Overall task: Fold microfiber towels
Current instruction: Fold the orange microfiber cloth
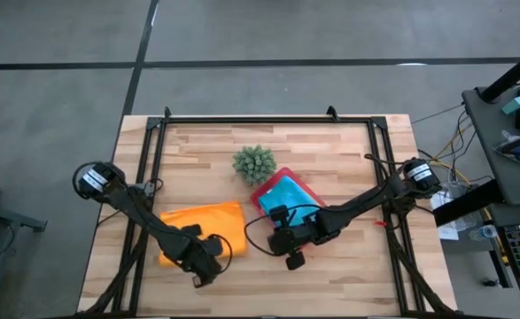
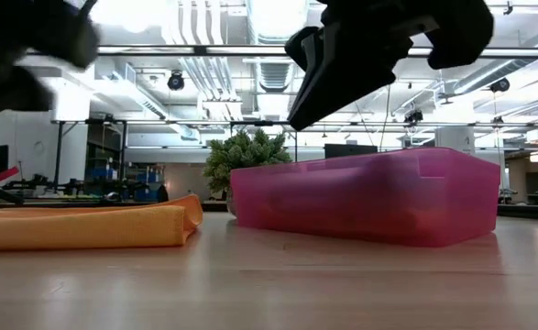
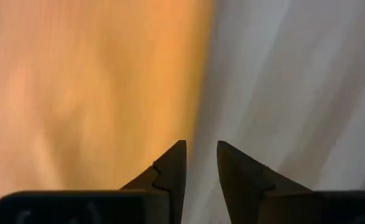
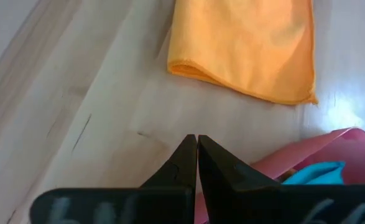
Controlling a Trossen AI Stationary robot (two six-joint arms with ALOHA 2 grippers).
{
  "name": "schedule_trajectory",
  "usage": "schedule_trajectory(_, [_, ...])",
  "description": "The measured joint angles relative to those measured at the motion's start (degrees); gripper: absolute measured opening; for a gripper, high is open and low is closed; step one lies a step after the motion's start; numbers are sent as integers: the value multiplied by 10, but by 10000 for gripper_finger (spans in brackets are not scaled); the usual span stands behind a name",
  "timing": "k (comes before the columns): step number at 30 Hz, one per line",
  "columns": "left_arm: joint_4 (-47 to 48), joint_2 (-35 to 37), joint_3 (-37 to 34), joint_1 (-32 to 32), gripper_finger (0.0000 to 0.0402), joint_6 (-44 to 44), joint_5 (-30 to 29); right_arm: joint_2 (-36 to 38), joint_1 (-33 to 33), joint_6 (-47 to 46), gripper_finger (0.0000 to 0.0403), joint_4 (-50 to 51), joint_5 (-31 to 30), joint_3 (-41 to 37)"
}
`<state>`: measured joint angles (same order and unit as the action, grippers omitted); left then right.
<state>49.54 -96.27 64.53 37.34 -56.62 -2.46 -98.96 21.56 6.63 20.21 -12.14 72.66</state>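
Your left gripper [image 3: 201, 163] is hovering low at the orange towel [image 1: 199, 221]'s near edge, its fingers standing slightly apart and pinching nothing that shows. Your right gripper [image 4: 196, 155] is waiting fully closed and empty, hanging just beside that towel, by the pink tray [image 1: 263, 192] holding a blue towel [image 1: 288, 193]

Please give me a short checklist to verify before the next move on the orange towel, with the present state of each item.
1. Orange towel lies flat on the table, doubled over with a rounded fold: ok.
2. Left gripper is at the towel's near edge: ok.
3. Left gripper fingers stand slightly apart; whether cloth is pinched between them: cannot tell.
4. Right gripper is shut, empty and apart from the towel: ok.
5. Pink tray with the light blue towel and the plant lie apart from the orange towel: ok.
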Motion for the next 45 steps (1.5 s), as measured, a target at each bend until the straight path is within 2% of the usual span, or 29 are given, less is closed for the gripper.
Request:
schedule_trajectory(5, [-129,0,3,-4,74,37,-157,0,3,0,9,0,0,-14])
schedule_trajectory(8, [-196,-5,-1,-6,78,96,-210,0,6,0,9,0,0,-23])
schedule_trajectory(12, [-213,-24,-1,-11,106,137,-234,0,11,-2,9,0,0,-30])
schedule_trajectory(19, [-229,-80,-1,-18,185,154,-237,0,14,-2,9,-2,0,-38])
schedule_trajectory(26, [-247,-121,13,-25,192,165,-266,0,14,-2,9,-15,0,-47])
schedule_trajectory(32, [-243,-138,15,-32,178,165,-272,0,14,-2,9,-27,0,-58])
schedule_trajectory(36, [-243,-145,16,-36,152,165,-277,0,14,-8,9,-28,0,-62])
schedule_trajectory(41, [-239,-146,16,-36,79,165,-276,0,14,-8,9,-47,0,-66])
schedule_trajectory(45, [-231,-141,18,-36,11,165,-268,0,14,-7,9,-108,1,-82])
